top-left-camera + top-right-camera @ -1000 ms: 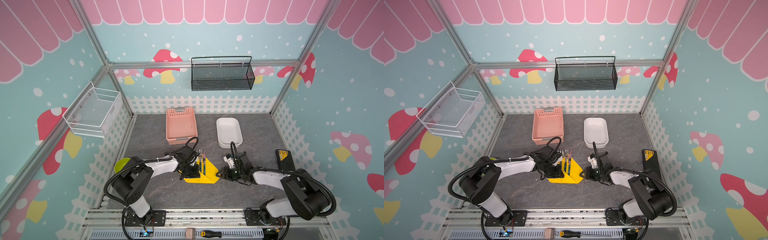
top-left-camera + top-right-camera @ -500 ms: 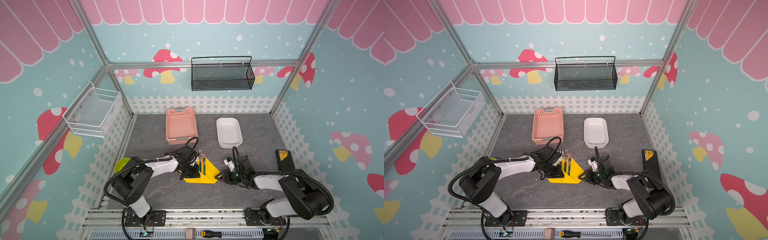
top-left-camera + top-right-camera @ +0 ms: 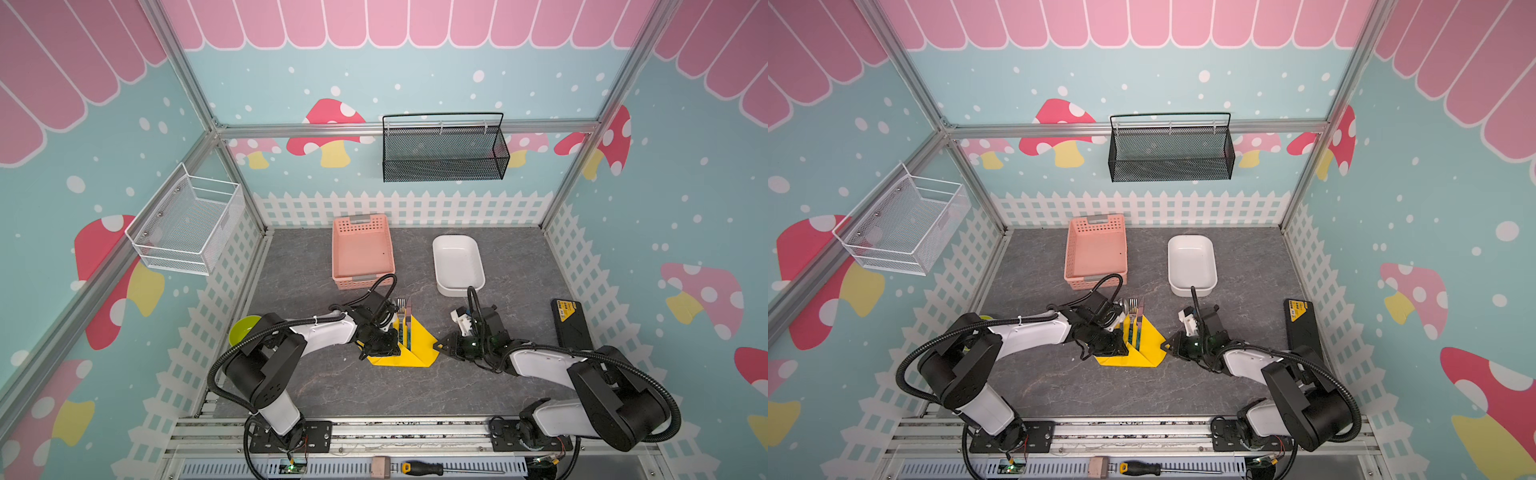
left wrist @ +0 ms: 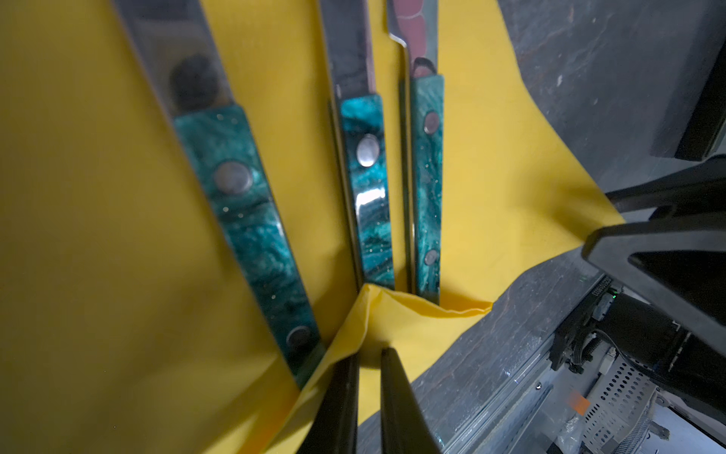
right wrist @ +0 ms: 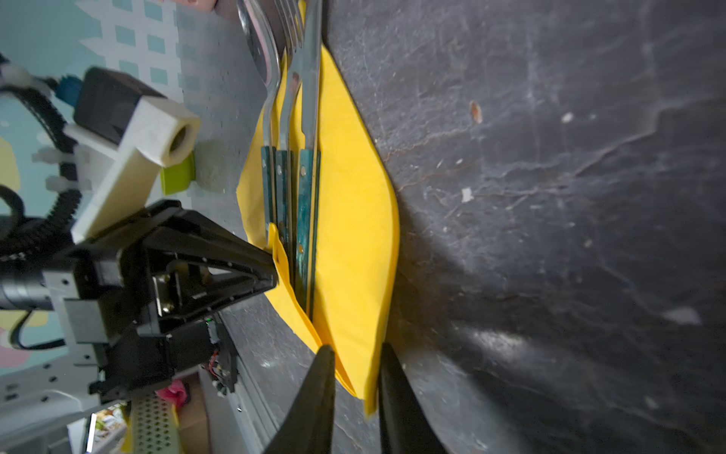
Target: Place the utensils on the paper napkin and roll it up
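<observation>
The yellow paper napkin (image 3: pixel 417 349) (image 3: pixel 1147 352) lies folded near the table's middle. The utensils rest side by side on it with teal handles: spoon (image 4: pixel 243 204), fork (image 4: pixel 369 188) and knife (image 4: pixel 426 177); their metal ends stick out past its far edge (image 5: pixel 290 78). My left gripper (image 3: pixel 392 352) (image 4: pixel 369 351) is shut on a raised flap of the napkin (image 4: pixel 491 157) beside the handle ends. My right gripper (image 3: pixel 437 345) (image 5: pixel 357 348) is shut on the napkin's (image 5: pixel 353 196) right corner, with a thin slit on one side.
A pink basket (image 3: pixel 363 253) and a white dish (image 3: pixel 457 262) stand behind the napkin. A lime-green bowl (image 3: pixel 243 330) sits by the left arm, a black box (image 3: pixel 571 324) at the right. A screwdriver (image 3: pixel 432 469) lies on the front rail.
My right gripper has stayed at the napkin's right corner and its jaws have narrowed around it. The left gripper and the utensils have not moved.
</observation>
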